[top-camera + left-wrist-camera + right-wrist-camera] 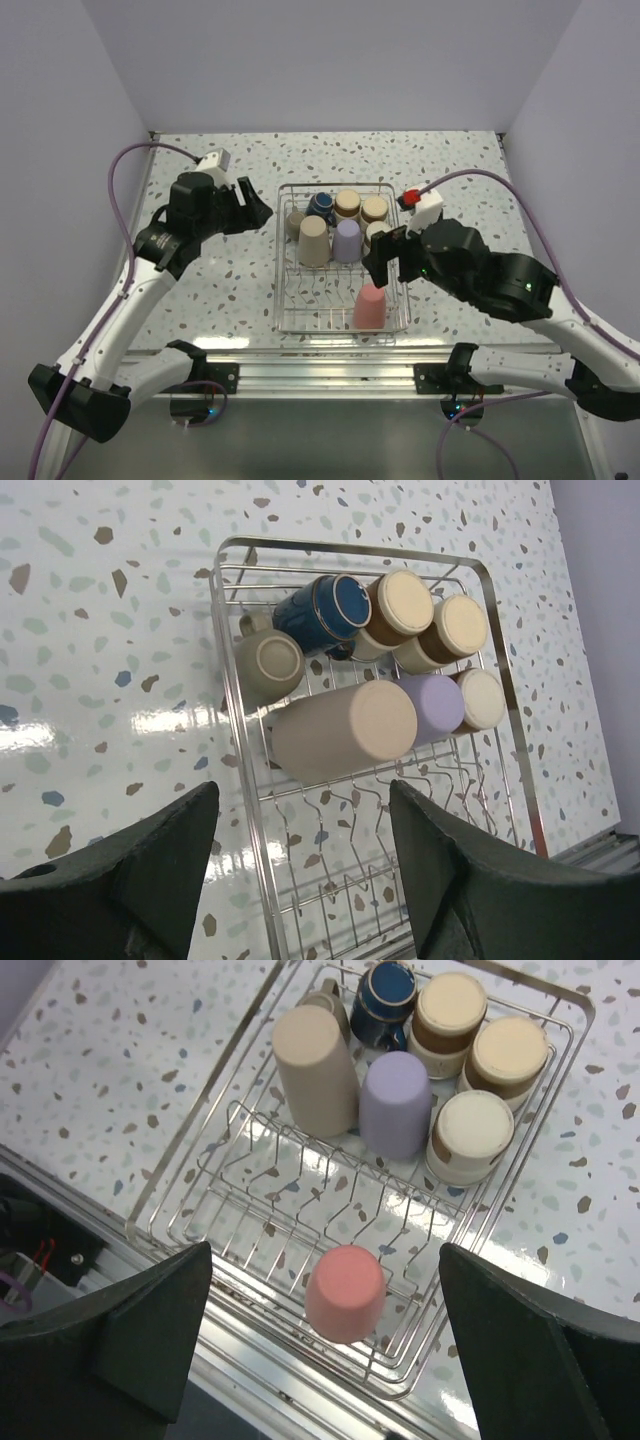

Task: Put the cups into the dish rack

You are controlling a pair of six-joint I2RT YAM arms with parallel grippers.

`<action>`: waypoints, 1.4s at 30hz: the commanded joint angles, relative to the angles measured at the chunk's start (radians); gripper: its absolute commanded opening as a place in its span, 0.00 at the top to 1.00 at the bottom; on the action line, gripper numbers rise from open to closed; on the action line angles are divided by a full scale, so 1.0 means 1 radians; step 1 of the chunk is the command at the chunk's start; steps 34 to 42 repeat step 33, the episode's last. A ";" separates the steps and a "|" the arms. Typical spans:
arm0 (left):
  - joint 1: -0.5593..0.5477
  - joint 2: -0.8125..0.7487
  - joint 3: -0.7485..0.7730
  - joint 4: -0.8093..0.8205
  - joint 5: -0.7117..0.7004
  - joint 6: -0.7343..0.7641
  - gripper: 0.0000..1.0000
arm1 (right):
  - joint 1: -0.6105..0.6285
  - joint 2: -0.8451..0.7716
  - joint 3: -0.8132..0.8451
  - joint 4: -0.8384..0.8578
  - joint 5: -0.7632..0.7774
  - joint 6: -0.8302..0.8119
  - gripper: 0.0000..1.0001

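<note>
Loading progress: judged all but finished; every cup I can find sits inside the dish rack (330, 329), and none shows on the bare table (220, 290) around it.
Cups counted in the rack: eight (as far as the three views allow a count).
Far row: grey-green mug (268, 666) at the far-left corner, dark blue mug (388, 995) just beside it, then two tan cups (450, 1005) to the right, packed close together.
Middle row: tall beige tumbler (313, 1065) on the left, lavender tumbler (397, 1102) touching or nearly touching its right side, and a cream-bottomed cup (472, 1132) at the right wall.
Near part: coral-pink cup (345, 1290) alone near the near-right corner, bottom up, well apart from the far cluster; the other slots around it hold nothing.
Left end effector (300, 800): released, nothing between its fingers, hanging over the table just left of the rack's far-left corner.
Right end effector (390, 255): spread wide and empty, above the rack's right side; in its wrist view the pink cup lies below and between the fingers, with no contact.
Left to do: in my judgement no cup remains to carry (unless one lies outside all the views); only drawing both arms clear of the rack.
</note>
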 commanded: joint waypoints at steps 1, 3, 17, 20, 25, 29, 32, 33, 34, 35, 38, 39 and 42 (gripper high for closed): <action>0.000 -0.023 0.058 -0.028 -0.073 0.075 0.27 | 0.006 -0.086 0.011 0.009 0.019 0.002 0.01; 0.000 -0.034 0.061 -0.037 -0.108 0.097 0.25 | 0.006 -0.126 -0.020 -0.003 0.016 0.026 0.01; 0.002 -0.382 -0.281 0.329 -0.573 0.249 0.00 | 0.006 -0.418 -0.218 0.044 0.117 0.120 0.01; 0.002 -0.381 -0.301 0.329 -0.665 0.269 0.00 | 0.006 -0.464 -0.239 0.059 0.140 0.122 0.01; 0.002 -0.419 -0.378 0.429 -0.690 0.327 0.00 | 0.006 -0.481 -0.235 0.053 0.157 0.116 0.01; 0.002 -0.448 -0.451 0.506 -0.690 0.353 0.00 | 0.006 -0.469 -0.227 0.062 0.168 0.082 0.01; 0.003 -0.436 -0.462 0.520 -0.691 0.351 0.00 | 0.006 -0.440 -0.221 0.058 0.179 0.079 0.01; 0.002 -0.425 -0.461 0.520 -0.699 0.353 0.00 | 0.006 -0.427 -0.216 0.055 0.180 0.082 0.02; 0.002 -0.425 -0.461 0.520 -0.699 0.353 0.00 | 0.006 -0.427 -0.216 0.055 0.180 0.082 0.02; 0.002 -0.425 -0.461 0.520 -0.699 0.353 0.00 | 0.006 -0.427 -0.216 0.055 0.180 0.082 0.02; 0.002 -0.425 -0.461 0.520 -0.699 0.353 0.00 | 0.006 -0.427 -0.216 0.055 0.180 0.082 0.02; 0.002 -0.425 -0.461 0.520 -0.699 0.353 0.00 | 0.006 -0.427 -0.216 0.055 0.180 0.082 0.02; 0.002 -0.425 -0.461 0.520 -0.699 0.353 0.00 | 0.006 -0.427 -0.216 0.055 0.180 0.082 0.02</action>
